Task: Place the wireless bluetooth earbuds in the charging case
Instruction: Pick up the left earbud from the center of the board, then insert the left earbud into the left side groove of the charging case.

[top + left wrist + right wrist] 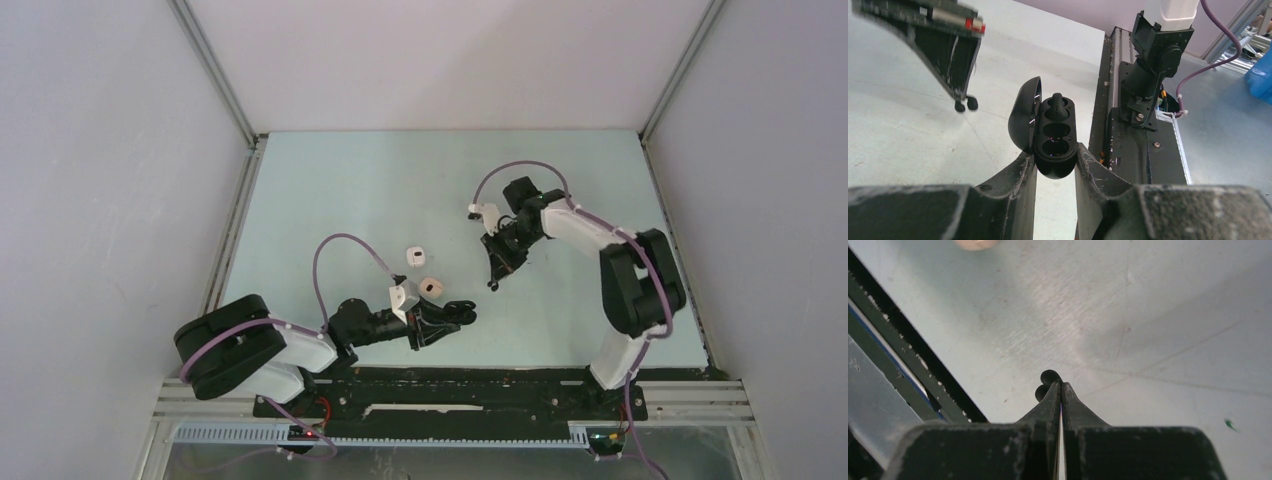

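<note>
The left pincer (1055, 154) is clenched on the open black charging case (1053, 134), with one bud (1057, 102) already seated. The right pincer (1061, 386) pinches a black earbud (1047, 380) at its very tip over the table (1158, 310), apart from the case. So slight a hold could let the earbud twist or drop and miss an empty socket. No writing is legible.

Case (1053, 137) in left gripper (1055, 156), one earbud (1057, 101) inside, second earbud (1048, 379) at right gripper (1061, 386) tip
</note>
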